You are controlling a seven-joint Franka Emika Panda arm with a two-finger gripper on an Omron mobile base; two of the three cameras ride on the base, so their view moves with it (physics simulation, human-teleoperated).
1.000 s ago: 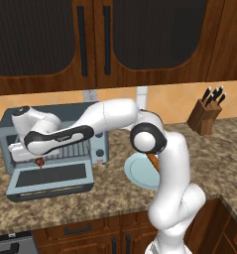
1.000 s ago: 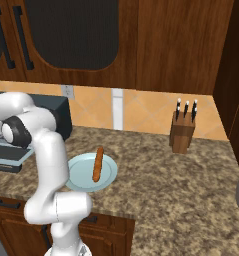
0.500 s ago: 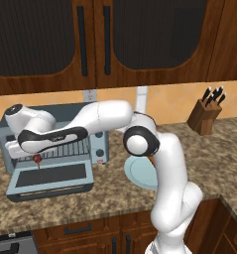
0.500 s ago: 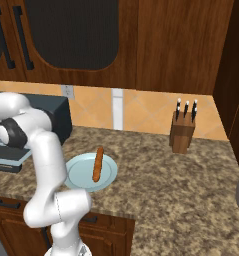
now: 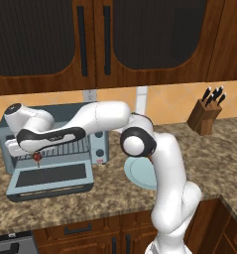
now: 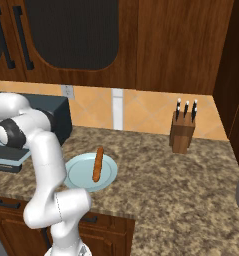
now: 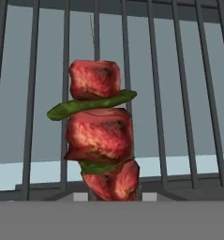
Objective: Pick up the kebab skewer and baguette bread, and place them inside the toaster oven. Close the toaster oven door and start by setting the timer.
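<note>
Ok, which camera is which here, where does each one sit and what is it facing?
Left base view: behind the arm to its left, facing the toaster oven with its door dropped open; the arm rises at lower right and reaches left, the end effector holding the kebab skewer.
Right base view: behind to its right, facing the plate with the baguette and the knife block; the arm rises at lower left.
Hand view: on the hand, facing the skewer against the oven rack.
Both base views share the oven, plate and knife block.
</note>
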